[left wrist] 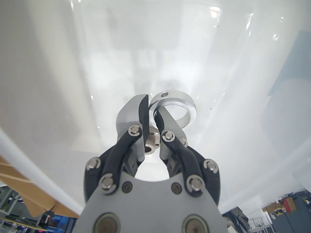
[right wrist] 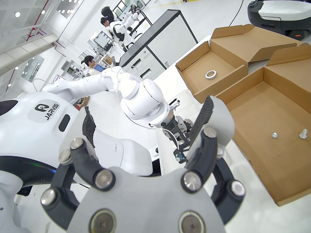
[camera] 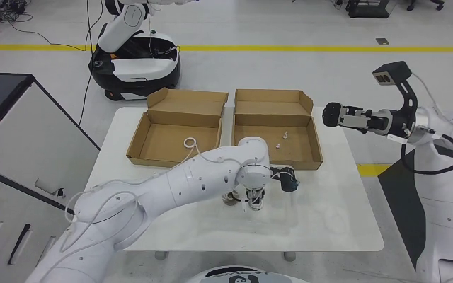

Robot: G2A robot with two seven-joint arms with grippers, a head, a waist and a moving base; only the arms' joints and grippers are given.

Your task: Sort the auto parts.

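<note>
White table (camera: 333, 212) carries the work, and at its near middle the left gripper (left wrist: 151, 109) points down at the top. Its fingers (left wrist: 144, 112) pinch the wall of a silver ring collar (left wrist: 178, 106), one finger inside the bore and one outside; whether the collar is clear of the table cannot be told. Just beside it, under the fingers, lies a small flanged hub (left wrist: 151, 144). Farther back two open cardboard trays stand side by side, with a narrow gap between them. The left box (camera: 159, 145) holds one metal ring (right wrist: 211, 74) near its middle. The right box (camera: 258, 145) holds a small nut (right wrist: 274, 135) and a bolt (right wrist: 303, 133), close together. Over the table's far right edge hangs the right gripper (right wrist: 147, 106), its fingers spread wide with nothing between them.
</note>
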